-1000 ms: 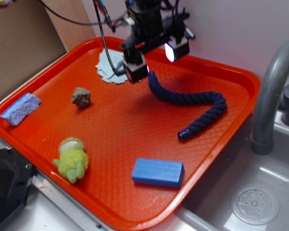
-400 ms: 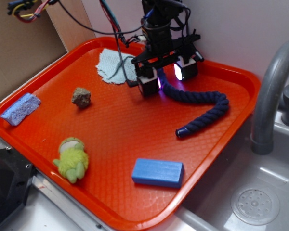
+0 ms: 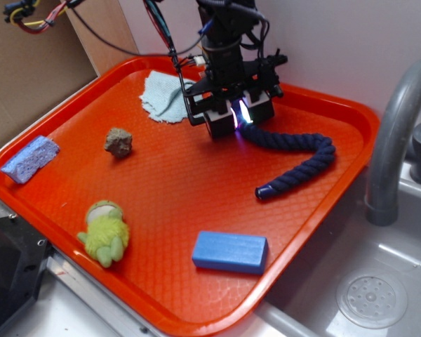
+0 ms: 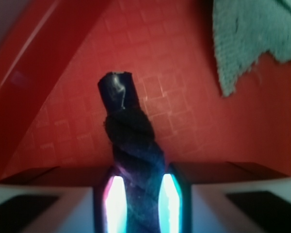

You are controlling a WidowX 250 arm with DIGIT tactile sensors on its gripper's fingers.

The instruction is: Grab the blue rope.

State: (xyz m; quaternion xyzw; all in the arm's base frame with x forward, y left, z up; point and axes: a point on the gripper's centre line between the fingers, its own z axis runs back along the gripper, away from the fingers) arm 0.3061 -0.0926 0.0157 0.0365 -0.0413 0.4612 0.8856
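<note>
We have our pincer low over the far part of the red tray, and the blue rope passes between the two lit pads. In the wrist view the rope fills the whole gap between the pads, so we judge that the pincer is clamped on it near one capped end, which sticks out a little ahead of the fingers. The rest of the rope lies on the tray in a wavy line, and its other glossy cap points toward the front left, toward the middle of the tray. What can go wrong from here, in our opinion, is mostly slipping: the grip is close to the end of the rope and not at its middle, so when we lift, the long free part will hang and pull, and the twisted cord may slide out of the pads. The dragging tail could also catch on the raised rim of the tray. The grey-green cloth lies just beside the pincer, to the left, but it looks apart from the fingers, so we do not expect to take it with us. The blue block, the sponge, the small stone and the green plush toy are well apart from the rope.
</note>
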